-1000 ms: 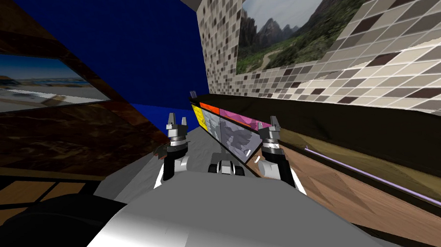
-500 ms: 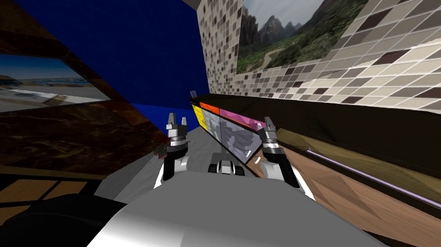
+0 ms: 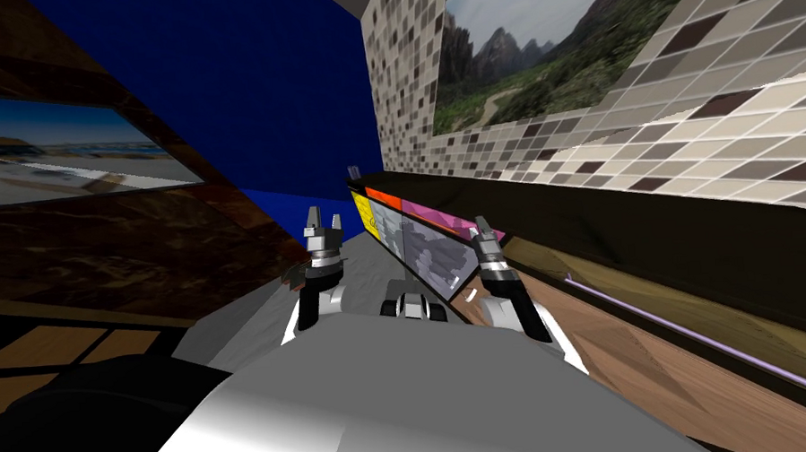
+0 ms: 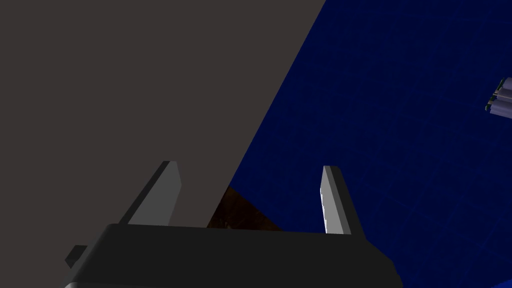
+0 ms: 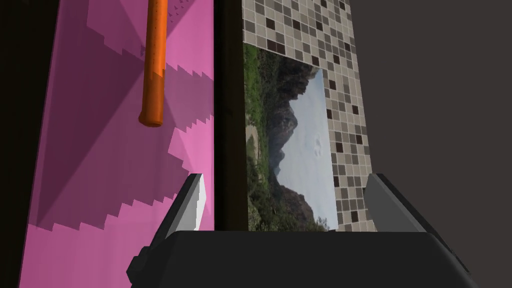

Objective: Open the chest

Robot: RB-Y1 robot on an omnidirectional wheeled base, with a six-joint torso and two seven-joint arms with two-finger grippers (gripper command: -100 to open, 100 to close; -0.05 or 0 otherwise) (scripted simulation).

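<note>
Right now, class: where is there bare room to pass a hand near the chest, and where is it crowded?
Free: pink panel between right hand and orange handle; grey floor between left hand and chest. Crowded: the dark strip between panel and tiled wall.

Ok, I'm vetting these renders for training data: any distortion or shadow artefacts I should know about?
Head view: the very wide, rolled lens splays the tiled wall and blue wall toward the corners, so slants there are the camera's. Right wrist view: shadows on the pink panel have jagged, stair-stepped edges beside the orange handle, whose lower end looks darker.
</note>
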